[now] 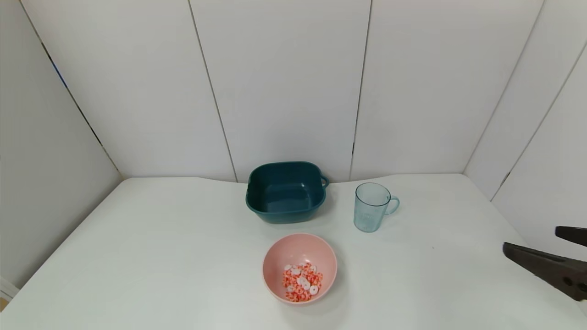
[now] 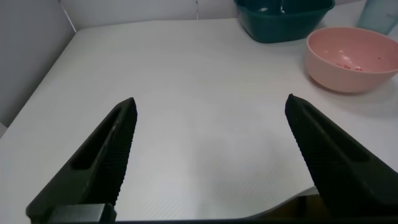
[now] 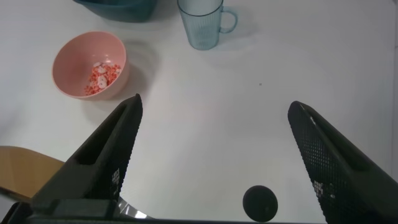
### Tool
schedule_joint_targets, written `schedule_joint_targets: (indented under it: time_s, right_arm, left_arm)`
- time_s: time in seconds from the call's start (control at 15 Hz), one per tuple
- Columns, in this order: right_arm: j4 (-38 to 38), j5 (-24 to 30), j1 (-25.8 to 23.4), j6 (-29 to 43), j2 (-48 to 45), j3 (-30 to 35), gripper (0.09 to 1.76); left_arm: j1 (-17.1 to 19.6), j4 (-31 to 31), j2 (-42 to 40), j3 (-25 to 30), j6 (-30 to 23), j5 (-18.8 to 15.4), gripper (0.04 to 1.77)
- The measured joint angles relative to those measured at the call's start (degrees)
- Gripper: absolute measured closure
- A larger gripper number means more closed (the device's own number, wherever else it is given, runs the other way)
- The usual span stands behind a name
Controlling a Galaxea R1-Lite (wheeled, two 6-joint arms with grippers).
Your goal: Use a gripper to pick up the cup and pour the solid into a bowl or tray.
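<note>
The light-blue ribbed cup (image 1: 371,207) stands upright on the white table, handle to the right, and looks empty. It also shows in the right wrist view (image 3: 200,25). The pink bowl (image 1: 293,250) sits nearer the front, left of the cup, and holds the red-orange and white ring pieces (image 1: 301,282). My right gripper (image 1: 531,238) is open and empty at the right edge, well away from the cup. In its own view (image 3: 214,102) it hangs over bare table. My left gripper (image 2: 210,102) is open and empty over the table's left part, out of the head view.
A dark teal square tub (image 1: 284,208) with a handle stands at the back, behind the bowl and left of the cup. White panel walls close in the table on three sides. A dark round thing (image 3: 259,203) shows near the right gripper.
</note>
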Motion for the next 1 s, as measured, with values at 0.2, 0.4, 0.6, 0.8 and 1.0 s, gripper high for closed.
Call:
schedule_joint_targets:
  time_s: [0.2,0.4,0.6,0.8,1.0]
  right_arm:
    - [3.7,-2.7,-1.6,0.0,-8.0,1.5,0.15]
    - [7.8,-5.7,-2.2,0.0,-15.0,1.8,0.15]
    - [11.3,-5.9,-3.9,0.0,-21.1,2.0,0.15]
    - [12.2,-0.9,-10.6,-1.3,-25.1,3.0,0.15]
    - [12.3,8.2,-20.9,-4.1,-29.6,5.2,0.15]
  left_arm:
    - [0.0,0.0,0.0,0.0,0.0,0.0,0.09]
    - [0.0,0.0,0.0,0.0,0.0,0.0,0.09]
    - [0.0,0.0,0.0,0.0,0.0,0.0,0.09]
    - [0.0,0.0,0.0,0.0,0.0,0.0,0.09]
    - [0.0,0.0,0.0,0.0,0.0,0.0,0.09]
